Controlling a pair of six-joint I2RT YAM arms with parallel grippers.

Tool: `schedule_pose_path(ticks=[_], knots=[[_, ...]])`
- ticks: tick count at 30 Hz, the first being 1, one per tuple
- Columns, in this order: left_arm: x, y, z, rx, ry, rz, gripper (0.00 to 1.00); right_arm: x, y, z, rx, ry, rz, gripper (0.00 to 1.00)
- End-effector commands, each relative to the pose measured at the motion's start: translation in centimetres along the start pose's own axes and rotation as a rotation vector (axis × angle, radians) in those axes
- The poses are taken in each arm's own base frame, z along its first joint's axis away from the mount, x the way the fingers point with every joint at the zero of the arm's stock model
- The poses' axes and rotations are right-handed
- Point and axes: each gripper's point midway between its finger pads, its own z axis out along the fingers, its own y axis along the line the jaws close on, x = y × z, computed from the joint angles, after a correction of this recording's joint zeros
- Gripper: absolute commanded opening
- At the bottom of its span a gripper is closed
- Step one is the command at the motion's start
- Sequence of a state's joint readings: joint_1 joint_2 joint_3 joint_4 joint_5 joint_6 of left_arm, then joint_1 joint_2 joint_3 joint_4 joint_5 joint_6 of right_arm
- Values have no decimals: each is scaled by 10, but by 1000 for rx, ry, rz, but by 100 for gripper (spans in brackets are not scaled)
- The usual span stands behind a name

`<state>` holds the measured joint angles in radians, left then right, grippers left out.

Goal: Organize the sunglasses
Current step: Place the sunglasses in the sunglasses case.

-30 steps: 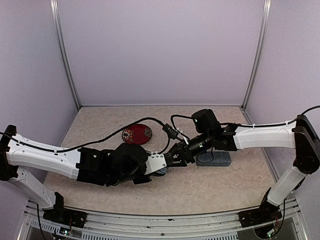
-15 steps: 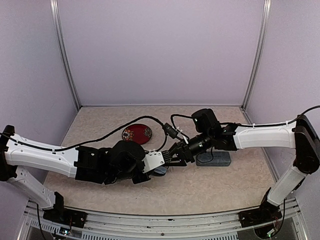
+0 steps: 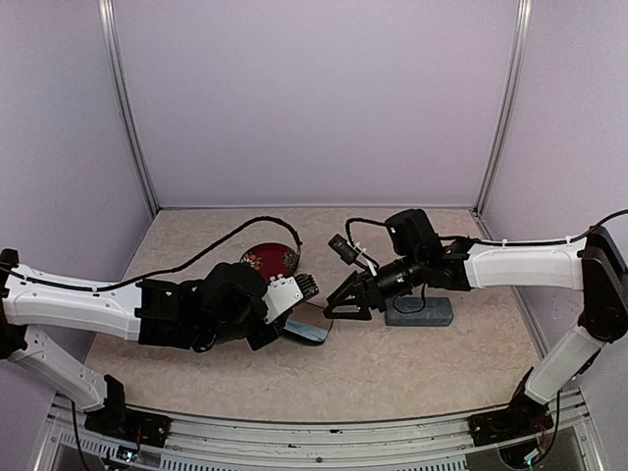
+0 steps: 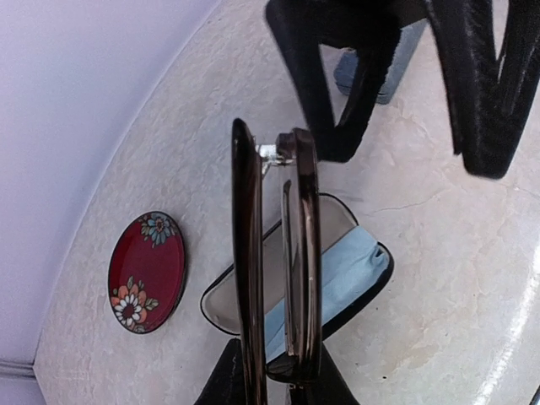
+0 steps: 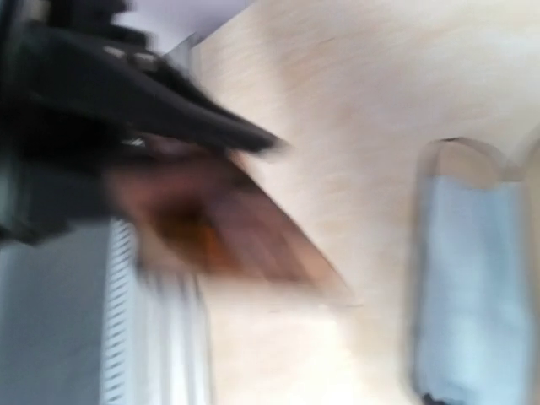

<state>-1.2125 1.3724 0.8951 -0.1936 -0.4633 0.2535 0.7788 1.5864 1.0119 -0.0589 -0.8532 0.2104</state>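
My left claw is clamped on the folded reddish-brown sunglasses, long axis pointing straight out, right over the open case. Meanwhile my right claw is spread apart just past their tip.

The right gripper is hanging wide open just beside the left gripper, and the reddish-brown sunglasses are jutting into the tight gap between them, above the open case. The red dish and grey-blue case are flanking that spot; the bare table toward the bases is offering room
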Motion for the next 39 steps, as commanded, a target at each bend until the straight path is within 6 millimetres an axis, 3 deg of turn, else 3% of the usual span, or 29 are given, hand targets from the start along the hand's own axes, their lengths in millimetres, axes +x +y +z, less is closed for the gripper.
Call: schedule_pose_path(ticks=[1, 6, 10, 14, 29, 39], knots=[[-8, 30, -10, -42, -75, -228, 15, -7, -44, -20, 206, -68, 48, 76], [-8, 52, -18, -68, -152, -442, 15, 5, -95, -17, 378, -37, 118, 79], [-10, 65, -23, -66, -228, -646, 19, 17, -117, -3, 395, -6, 168, 80], [-6, 72, -25, -40, -291, -856, 20, 22, -127, 11, 358, 2, 198, 81], [17, 75, -10, -50, -293, -1120, 22, 33, -126, 46, 233, 17, 230, 81], [26, 80, -8, -74, -301, -1185, 22, 37, -106, 59, 204, 24, 219, 81]])
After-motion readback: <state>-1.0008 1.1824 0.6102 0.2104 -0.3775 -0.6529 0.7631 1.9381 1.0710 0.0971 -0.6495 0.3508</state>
